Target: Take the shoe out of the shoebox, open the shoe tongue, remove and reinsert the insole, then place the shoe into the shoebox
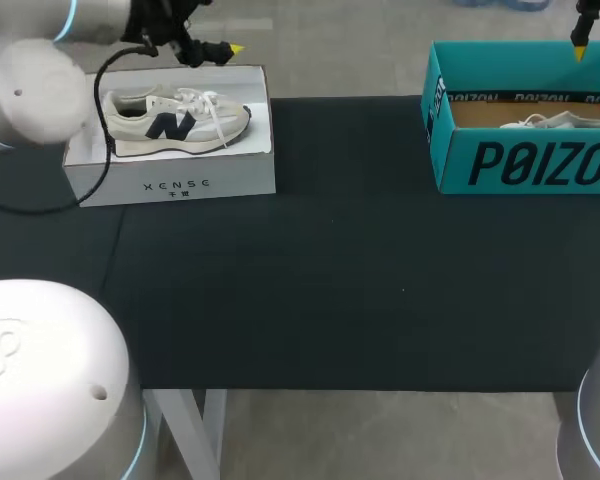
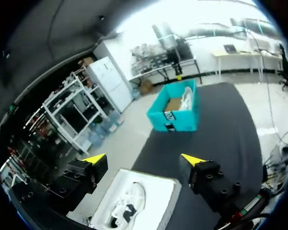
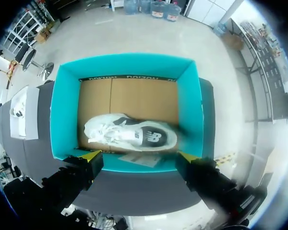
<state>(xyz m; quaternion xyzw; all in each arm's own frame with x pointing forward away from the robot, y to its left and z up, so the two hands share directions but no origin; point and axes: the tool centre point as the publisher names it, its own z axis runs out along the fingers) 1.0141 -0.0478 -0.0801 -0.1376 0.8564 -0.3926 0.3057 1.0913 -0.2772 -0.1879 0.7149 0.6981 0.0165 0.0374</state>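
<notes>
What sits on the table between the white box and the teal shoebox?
Nothing: only bare black table cover between white box and teal shoebox, clearest in the head view.

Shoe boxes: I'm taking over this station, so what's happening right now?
Nothing is gripped yet. The right gripper hovers, jaws open, over the teal shoebox, where the shoe lies on its sole. The left gripper hangs, jaws open, above the white box holding a second shoe.

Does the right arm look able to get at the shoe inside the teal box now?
Probably yes: the right pincer hangs open above the lidless teal box, and the shoe lies uncovered inside, nothing between them.
</notes>
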